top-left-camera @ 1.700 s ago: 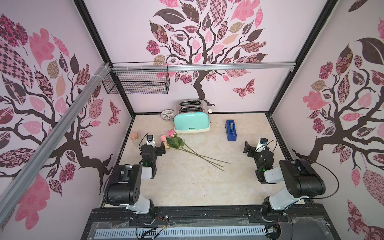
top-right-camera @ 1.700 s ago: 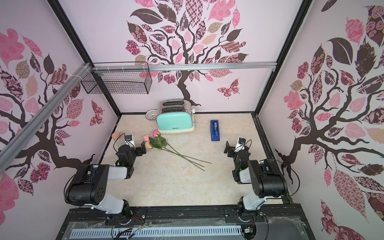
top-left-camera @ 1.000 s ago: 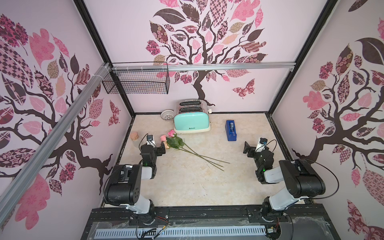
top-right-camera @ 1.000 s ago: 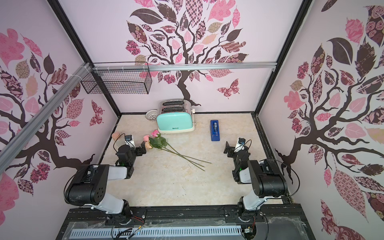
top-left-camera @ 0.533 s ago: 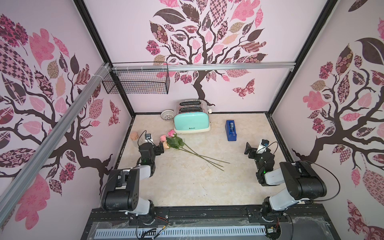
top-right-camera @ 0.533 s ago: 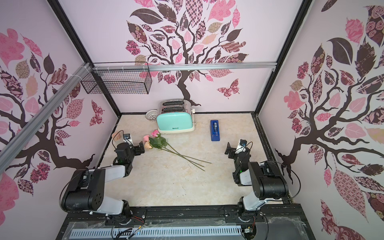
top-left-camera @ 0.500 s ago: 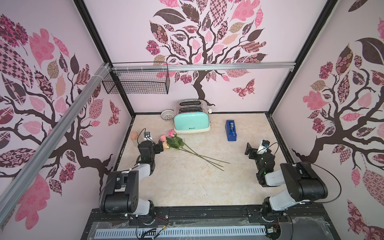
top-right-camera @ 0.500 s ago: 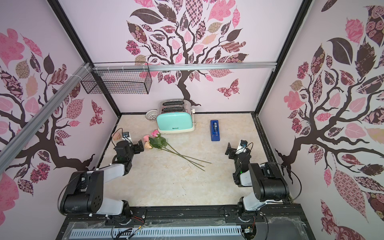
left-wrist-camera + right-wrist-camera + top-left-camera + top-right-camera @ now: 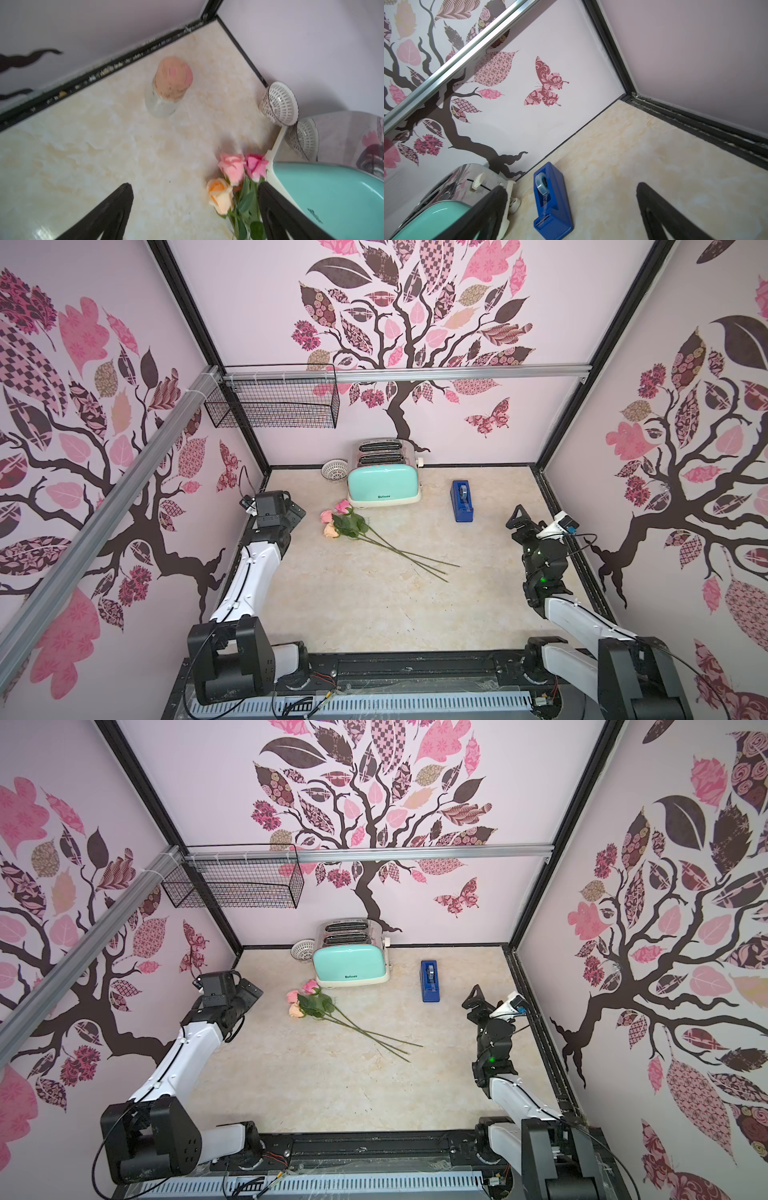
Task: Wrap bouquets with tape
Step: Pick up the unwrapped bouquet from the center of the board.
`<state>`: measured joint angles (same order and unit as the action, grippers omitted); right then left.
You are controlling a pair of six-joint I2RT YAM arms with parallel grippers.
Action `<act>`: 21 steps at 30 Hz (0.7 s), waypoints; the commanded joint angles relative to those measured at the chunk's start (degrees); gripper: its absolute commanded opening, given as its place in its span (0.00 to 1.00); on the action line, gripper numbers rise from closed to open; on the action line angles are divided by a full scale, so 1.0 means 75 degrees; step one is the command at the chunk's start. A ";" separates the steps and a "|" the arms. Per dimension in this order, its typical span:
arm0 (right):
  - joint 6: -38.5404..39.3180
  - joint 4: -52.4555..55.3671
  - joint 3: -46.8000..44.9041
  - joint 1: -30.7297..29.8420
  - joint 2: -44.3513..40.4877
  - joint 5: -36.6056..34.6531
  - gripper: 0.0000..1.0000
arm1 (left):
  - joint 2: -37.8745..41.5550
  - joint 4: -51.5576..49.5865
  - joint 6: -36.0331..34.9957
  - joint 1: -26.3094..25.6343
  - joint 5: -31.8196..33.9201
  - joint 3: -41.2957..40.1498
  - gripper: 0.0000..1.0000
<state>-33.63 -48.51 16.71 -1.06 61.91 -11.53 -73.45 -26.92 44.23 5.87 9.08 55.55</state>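
Left claw (image 9: 194, 185), jaws apart and empty, has risen just left of the rose bouquet (image 9: 348, 524) by the mint toaster (image 9: 384, 488). Right claw (image 9: 570, 185), also apart, faces the tape dispenser (image 9: 462, 502); pickup seems next.

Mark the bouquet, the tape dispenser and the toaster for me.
bouquet (image 9: 351, 526): in a top view, on the green leaves.
tape dispenser (image 9: 560, 197): right wrist view, on its blue side.
toaster (image 9: 382, 486): in a top view, on the mint side panel.
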 commanded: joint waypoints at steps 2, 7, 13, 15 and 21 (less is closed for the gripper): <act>-0.0466 0.1662 0.1102 -0.0249 0.0261 0.1060 1.00 | 0.0108 -0.1593 0.0661 -0.0590 -0.0498 0.0367 0.93; -0.0384 0.2296 0.1542 -0.0678 0.0591 0.1282 1.00 | -0.0100 -0.2722 0.1560 -0.1780 -0.0350 0.0449 0.92; 0.0231 0.3254 0.2120 -0.1136 0.0991 0.1270 1.00 | -0.0730 -0.2928 0.2821 -0.3577 -0.0213 0.0461 0.84; 0.0296 0.3332 0.2090 -0.1154 0.0925 0.1262 1.00 | -0.1238 -0.3153 0.3038 -0.3910 -0.0345 0.0770 0.82; 0.0700 0.3590 0.1963 -0.1171 0.0632 0.1180 1.00 | -0.2872 -0.3731 0.3336 -0.4521 -0.0531 0.2067 0.78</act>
<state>-30.85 -23.90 30.70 -9.67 68.47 -2.37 -92.25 -51.79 66.48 -26.70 5.43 67.02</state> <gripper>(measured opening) 0.996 0.783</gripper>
